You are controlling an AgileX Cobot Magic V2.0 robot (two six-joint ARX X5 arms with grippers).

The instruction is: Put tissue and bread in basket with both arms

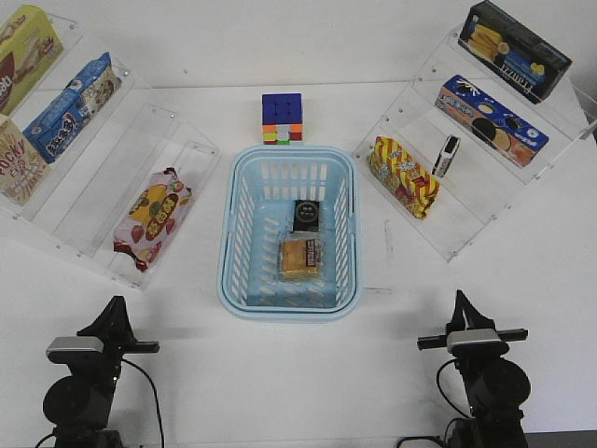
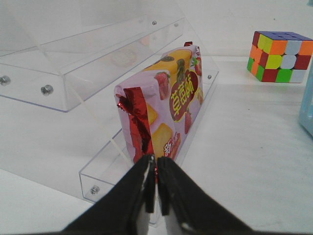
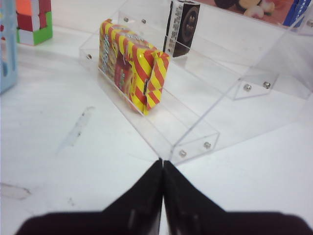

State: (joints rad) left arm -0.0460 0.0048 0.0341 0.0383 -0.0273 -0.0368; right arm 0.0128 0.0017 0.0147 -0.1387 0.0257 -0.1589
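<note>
Basket [image 1: 347,245], desk centre: holds tissue [image 1: 306,216] and bread [image 1: 300,257]. Left tool [image 2: 156,183] and right tool [image 3: 162,188]: jaws together, empty, near front edge. Risk: a restarting arm nudging the basket.

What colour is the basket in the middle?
Light blue; the slotted plastic basket shows best in the front view.

The strawberry bag [image 2: 166,107] has three large Chinese characters, and the left-shelf box [image 1: 20,163] seemingly reads "Pocky".
</note>
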